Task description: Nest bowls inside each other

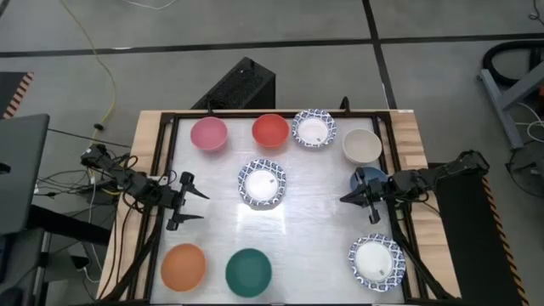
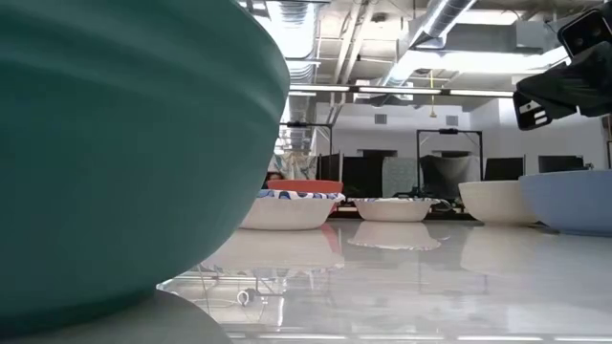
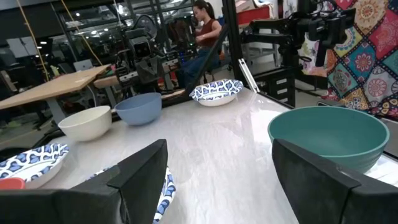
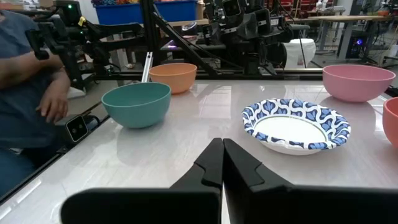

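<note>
Nine bowls stand apart on the white table top, each on its base. Pink (image 1: 208,133), red (image 1: 270,130), blue-patterned (image 1: 314,128) and cream (image 1: 362,146) bowls line the far side. A dark blue bowl (image 1: 368,180) sits at the right and a patterned one (image 1: 262,184) in the middle. Orange (image 1: 184,266), dark green (image 1: 248,272) and another patterned bowl (image 1: 375,261) sit near the front. My left gripper (image 1: 204,206) hovers open at the left, pointing level across the table. My right gripper (image 1: 342,201) is shut beside the dark blue bowl, holding nothing.
A black frame (image 1: 161,170) runs round the table top, with wooden strips (image 1: 144,144) outside it. Cables (image 1: 59,183) lie by the left arm's base. A person (image 4: 25,93) sits beyond the table's near edge. Bare table lies between the middle bowl and the front bowls.
</note>
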Controlling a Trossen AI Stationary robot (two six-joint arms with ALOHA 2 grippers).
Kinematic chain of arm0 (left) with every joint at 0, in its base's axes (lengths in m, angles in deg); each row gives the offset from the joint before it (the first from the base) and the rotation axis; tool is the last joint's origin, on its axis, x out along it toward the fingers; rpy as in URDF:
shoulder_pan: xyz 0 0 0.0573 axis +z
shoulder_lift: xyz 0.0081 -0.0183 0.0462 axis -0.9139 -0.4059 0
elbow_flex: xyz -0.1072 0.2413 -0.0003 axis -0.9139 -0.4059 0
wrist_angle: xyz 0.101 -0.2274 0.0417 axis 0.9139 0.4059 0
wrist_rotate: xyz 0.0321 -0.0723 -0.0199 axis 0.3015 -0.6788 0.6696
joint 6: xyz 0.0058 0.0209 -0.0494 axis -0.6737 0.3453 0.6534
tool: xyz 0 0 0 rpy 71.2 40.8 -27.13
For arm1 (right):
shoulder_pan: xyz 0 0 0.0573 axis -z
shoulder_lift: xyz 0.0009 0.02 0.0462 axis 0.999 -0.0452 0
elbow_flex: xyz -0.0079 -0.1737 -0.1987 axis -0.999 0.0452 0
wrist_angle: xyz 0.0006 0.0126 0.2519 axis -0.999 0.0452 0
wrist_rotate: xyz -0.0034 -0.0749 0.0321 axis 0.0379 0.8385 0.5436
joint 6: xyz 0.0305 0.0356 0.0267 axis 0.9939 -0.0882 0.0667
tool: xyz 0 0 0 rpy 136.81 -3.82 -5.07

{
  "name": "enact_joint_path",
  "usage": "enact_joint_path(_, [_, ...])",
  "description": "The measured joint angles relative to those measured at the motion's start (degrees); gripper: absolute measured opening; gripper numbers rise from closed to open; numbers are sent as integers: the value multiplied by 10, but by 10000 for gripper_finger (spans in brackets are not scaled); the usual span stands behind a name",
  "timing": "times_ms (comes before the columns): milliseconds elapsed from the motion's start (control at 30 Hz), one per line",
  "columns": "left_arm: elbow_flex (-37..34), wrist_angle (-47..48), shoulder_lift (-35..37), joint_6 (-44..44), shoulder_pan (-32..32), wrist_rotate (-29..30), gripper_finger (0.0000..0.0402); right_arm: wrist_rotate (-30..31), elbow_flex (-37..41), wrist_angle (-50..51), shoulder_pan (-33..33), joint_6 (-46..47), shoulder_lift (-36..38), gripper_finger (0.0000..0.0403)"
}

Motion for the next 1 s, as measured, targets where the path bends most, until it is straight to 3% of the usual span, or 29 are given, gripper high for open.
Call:
enact_joint_path(800, [0,0,0,-8,0,3,279,0,0,0,0,0,0,22])
enact_joint_path(1000, [0,0,0,75,0,0,279,0,0,0,0,0,0,22])
